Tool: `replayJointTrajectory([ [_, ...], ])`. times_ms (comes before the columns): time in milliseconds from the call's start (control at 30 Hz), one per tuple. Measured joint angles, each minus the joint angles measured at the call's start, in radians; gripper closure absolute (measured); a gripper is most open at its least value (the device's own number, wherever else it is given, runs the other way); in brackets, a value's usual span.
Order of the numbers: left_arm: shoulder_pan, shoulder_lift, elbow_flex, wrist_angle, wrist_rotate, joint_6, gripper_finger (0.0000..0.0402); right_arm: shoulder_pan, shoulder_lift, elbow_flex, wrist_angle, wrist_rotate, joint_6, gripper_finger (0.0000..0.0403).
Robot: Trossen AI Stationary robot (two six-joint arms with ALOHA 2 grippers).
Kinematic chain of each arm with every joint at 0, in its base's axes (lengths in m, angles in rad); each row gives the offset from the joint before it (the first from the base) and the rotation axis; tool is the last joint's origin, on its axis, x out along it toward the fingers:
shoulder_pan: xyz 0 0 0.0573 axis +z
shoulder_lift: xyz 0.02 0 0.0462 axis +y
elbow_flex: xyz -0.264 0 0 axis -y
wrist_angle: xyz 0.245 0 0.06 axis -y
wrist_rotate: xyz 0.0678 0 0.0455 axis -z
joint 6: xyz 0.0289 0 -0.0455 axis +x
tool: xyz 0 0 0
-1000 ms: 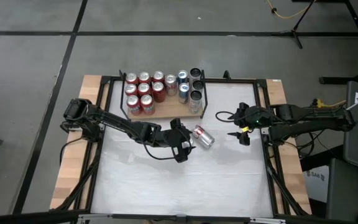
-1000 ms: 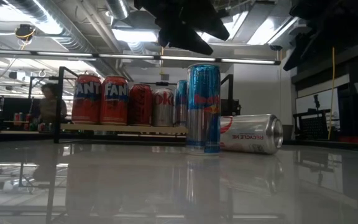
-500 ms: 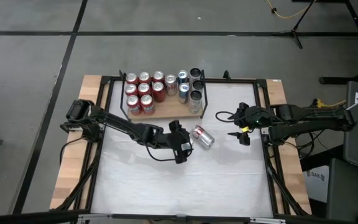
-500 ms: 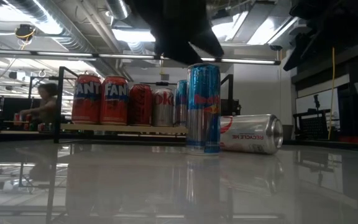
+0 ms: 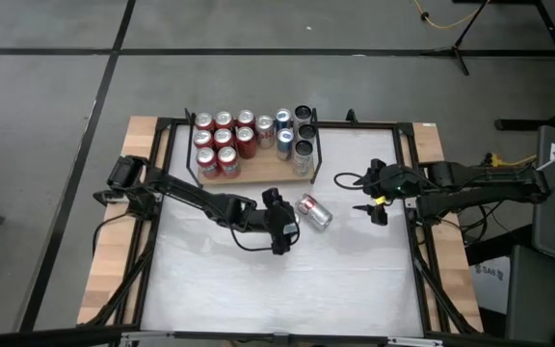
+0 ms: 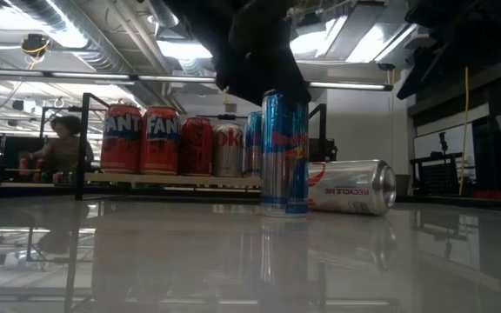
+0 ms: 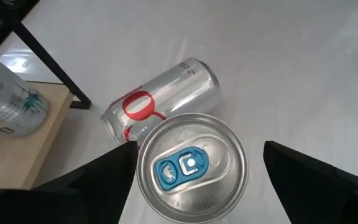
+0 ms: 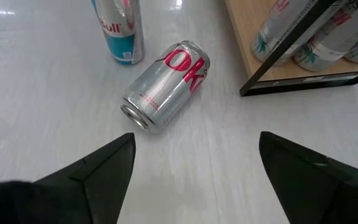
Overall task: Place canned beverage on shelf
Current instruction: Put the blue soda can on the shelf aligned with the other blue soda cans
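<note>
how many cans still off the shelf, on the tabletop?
2. A tall blue can stands upright under the left gripper; a silver can lies on its side right beside it, near the shelf corner.

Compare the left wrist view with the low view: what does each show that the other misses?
Only the left wrist view: the blue pull tab on the lid of the upright blue can, with the left gripper open, a finger on either side of it and clear of it.

Only the low view: the orange, red and silver cans standing in a row on the shelf, and a person in the room behind.

Both: the upright blue can and the silver can lying on its side on the table just beyond it.
</note>
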Motion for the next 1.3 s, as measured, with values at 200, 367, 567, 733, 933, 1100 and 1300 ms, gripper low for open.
replayJointTrajectory([
  [200, -0.003, 0.0, 0.0, 0.006, 0.005, 0.002, 0.0059, 0.0, 0.0, 0.0, 0.0, 0.0, 0.0, 0.007],
  [367, 0.0, 0.0, 0.0, 0.006, -0.002, 0.005, 0.0059, 0.0, 0.0, 0.0, 0.0, 0.0, 0.0, 0.007],
  [567, 0.0, 0.0, 0.0, 0.006, -0.007, 0.005, 0.0079, 0.0, 0.0, 0.0, 0.001, 0.0, 0.0, 0.007],
  [733, 0.001, 0.0, 0.0, 0.005, -0.01, 0.004, 0.0128, 0.0, 0.0, 0.0, 0.001, 0.0, 0.0, 0.007],
  [933, 0.016, -0.003, 0.001, 0.007, 0.014, 0.012, 0.0192, 0.0, 0.0, 0.0, 0.001, 0.0, 0.0, 0.007],
  [1100, 0.067, -0.032, 0.001, -0.013, 0.115, 0.024, 0.0193, 0.0, 0.0, 0.0, 0.001, 0.0, 0.0, 0.007],
  [1300, 0.134, -0.099, 0.001, -0.04, 0.193, 0.094, 0.0193, 0.0, 0.0, 0.0, 0.0, 0.0, 0.0, 0.007],
])
